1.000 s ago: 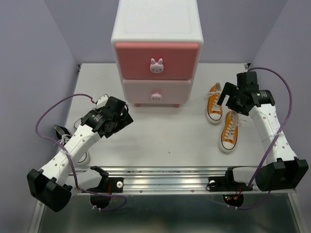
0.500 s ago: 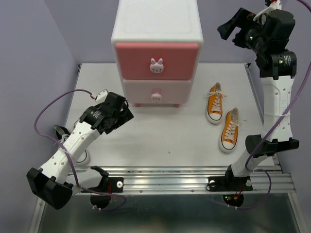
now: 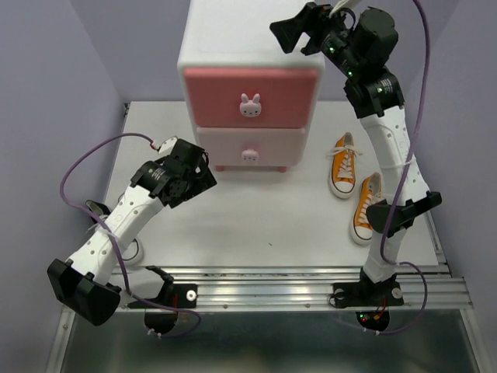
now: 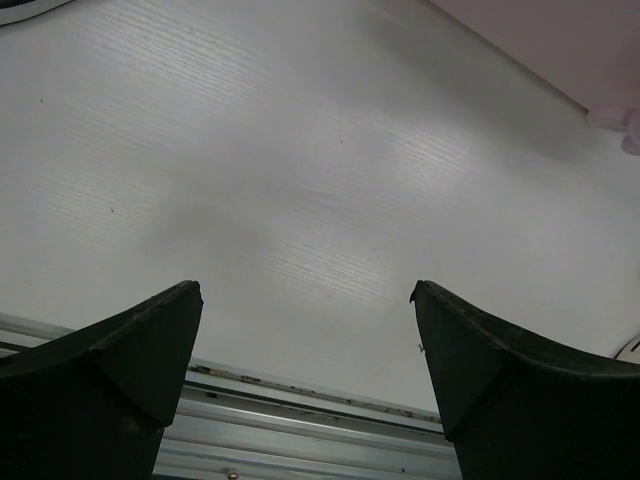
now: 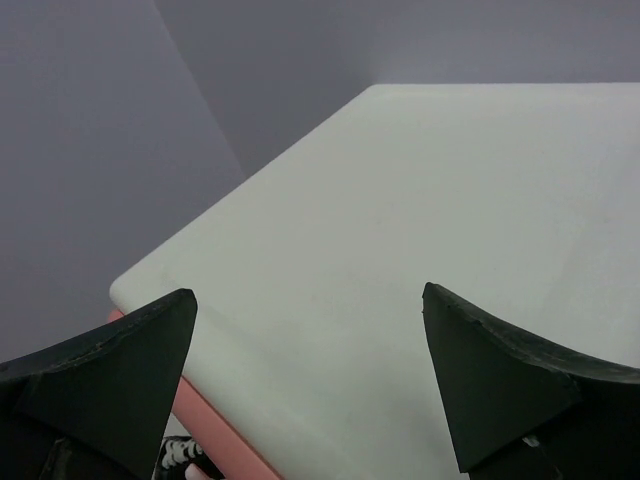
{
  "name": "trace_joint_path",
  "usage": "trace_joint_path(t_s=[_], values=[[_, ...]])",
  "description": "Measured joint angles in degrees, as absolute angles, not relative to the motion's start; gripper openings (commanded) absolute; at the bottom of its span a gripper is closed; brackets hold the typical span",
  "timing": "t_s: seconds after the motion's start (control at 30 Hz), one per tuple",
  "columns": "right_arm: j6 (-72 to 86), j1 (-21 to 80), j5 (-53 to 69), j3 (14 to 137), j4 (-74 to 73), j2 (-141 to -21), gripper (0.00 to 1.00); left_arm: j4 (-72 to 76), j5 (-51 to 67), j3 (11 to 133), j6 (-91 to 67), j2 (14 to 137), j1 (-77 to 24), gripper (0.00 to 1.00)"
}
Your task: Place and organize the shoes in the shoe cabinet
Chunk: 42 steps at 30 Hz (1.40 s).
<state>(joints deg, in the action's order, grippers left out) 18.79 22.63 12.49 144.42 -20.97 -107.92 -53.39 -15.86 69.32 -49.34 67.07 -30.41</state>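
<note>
The shoe cabinet (image 3: pixel 250 47) stands at the back of the table, both drawers shut, the darker pink front (image 3: pixel 233 93) above the pale pink one (image 3: pixel 225 146). Two orange shoes (image 3: pixel 343 165) (image 3: pixel 368 207) lie to its right. A black shoe (image 3: pixel 97 211) shows partly under my left arm. My right gripper (image 3: pixel 299 35) hangs open over the cabinet's white top (image 5: pixel 400 200), holding nothing. My left gripper (image 3: pixel 203 177) is open and empty well above the bare table (image 4: pixel 300 150), in front of the cabinet's lower left corner.
A metal rail (image 3: pixel 272 284) runs along the near table edge, also seen in the left wrist view as the rail (image 4: pixel 300 440). Purple walls close in the back and both sides. A purple cable (image 3: pixel 93 167) loops from the left arm.
My right arm swung up from beside the orange shoes and leftward to above the cabinet top. My left gripper edged slightly toward the cabinet. Both grippers stayed open.
</note>
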Motion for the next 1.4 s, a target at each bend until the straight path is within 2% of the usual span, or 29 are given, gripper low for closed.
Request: trace_joint_path(t_s=[0.2, 0.33, 0.8, 1.13, 1.4], values=[[13.96, 25.34, 7.38, 144.38, -22.85, -111.28, 1.00, -54.15, -16.23, 74.43, -48.10, 68.49, -31.22, 0.99], [9.41, 26.35, 0.69, 144.38, -24.53, -111.48, 1.00, -54.96, -18.09, 82.59, -47.62, 71.02, -33.98, 0.99], [-3.03, 31.14, -10.26, 140.73, -26.50, -109.69, 1.00, -53.76, -32.42, 109.47, -47.90, 86.04, -54.02, 0.99], [-2.68, 31.68, -9.65, 139.22, -26.68, -108.49, 1.00, -46.83, -41.69, 111.07, -43.94, 86.98, -53.21, 0.99], [-2.28, 31.66, -8.40, 139.00, -26.63, -108.33, 1.00, -36.27, -38.28, 112.03, -34.28, 88.82, -46.44, 0.99]])
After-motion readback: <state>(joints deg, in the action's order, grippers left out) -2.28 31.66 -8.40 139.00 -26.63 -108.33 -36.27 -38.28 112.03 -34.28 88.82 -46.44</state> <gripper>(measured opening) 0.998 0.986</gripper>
